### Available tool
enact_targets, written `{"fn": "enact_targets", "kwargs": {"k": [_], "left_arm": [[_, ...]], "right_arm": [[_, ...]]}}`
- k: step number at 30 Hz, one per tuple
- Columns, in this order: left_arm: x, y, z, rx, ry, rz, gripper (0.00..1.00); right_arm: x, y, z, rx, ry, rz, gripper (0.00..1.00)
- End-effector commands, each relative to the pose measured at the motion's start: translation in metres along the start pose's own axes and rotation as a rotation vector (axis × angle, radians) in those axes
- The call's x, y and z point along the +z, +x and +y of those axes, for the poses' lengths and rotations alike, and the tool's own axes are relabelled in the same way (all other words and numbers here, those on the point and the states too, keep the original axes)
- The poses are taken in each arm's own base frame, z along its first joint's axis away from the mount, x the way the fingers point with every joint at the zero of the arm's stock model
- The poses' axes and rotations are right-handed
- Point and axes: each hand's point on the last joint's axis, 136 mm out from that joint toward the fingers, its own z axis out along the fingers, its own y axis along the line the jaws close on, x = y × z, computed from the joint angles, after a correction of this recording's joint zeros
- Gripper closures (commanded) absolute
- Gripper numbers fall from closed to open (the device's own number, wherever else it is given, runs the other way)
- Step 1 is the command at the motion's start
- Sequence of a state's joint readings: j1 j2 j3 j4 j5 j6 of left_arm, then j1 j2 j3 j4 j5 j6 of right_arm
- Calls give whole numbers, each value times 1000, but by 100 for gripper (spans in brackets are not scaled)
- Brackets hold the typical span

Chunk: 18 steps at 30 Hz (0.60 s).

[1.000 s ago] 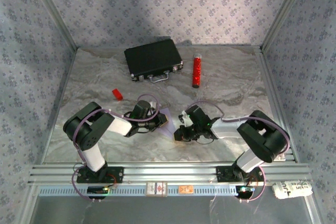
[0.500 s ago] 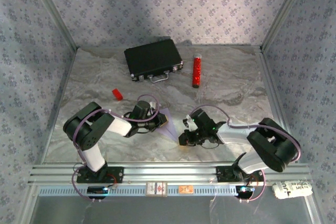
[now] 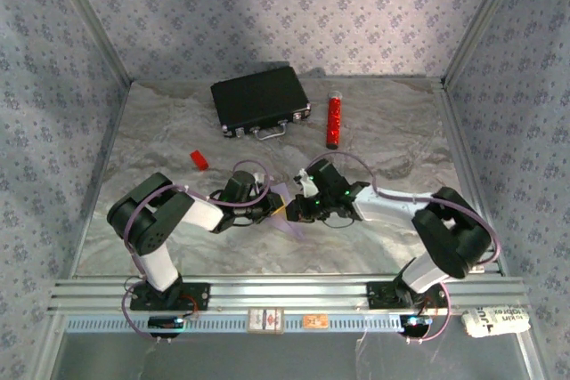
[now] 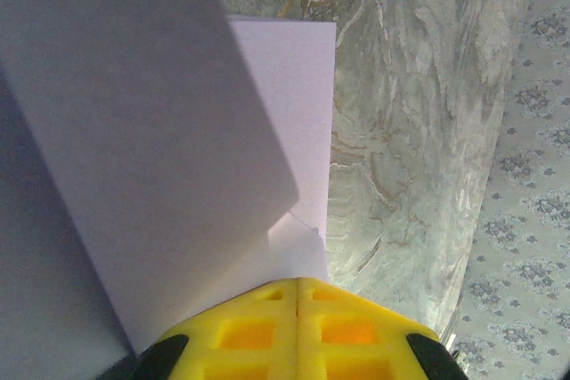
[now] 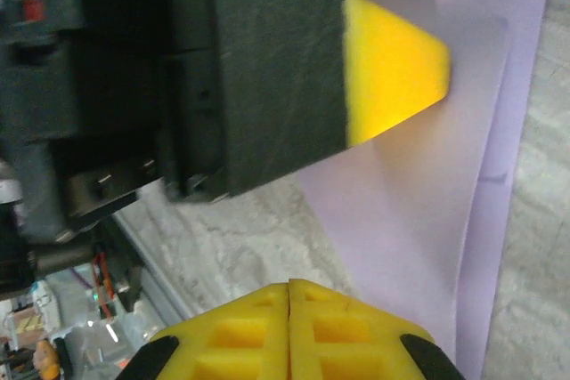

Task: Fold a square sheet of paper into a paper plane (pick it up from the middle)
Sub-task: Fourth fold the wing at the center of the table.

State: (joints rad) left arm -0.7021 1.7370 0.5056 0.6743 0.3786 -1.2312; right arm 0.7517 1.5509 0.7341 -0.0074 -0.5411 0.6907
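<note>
Paper sheet, edge in left pincer

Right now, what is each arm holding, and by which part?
The left fingers are shut on the square sheet of paper, pinching a folded edge. The right fingers are shut near the sheet; a grip there cannot be told.

1 paper sheet, 1 blk case, 1 red cylinder, 1 red block, 2 end effectors.
</note>
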Motion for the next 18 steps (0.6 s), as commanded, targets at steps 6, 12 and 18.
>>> {"fn": "enact_targets", "kwargs": {"k": [6,12,18], "left_arm": [[-2,7,41,-36,-132,13,96],[-2,6,40,-33,-128,12,96],[-2,4,37,-30,-124,9,96]], "right_arm": [[18,-3,-14,11,58,38,92],[23,14,-38,55,128,80,92],[24,33,-55,107,122,97,93]]}}
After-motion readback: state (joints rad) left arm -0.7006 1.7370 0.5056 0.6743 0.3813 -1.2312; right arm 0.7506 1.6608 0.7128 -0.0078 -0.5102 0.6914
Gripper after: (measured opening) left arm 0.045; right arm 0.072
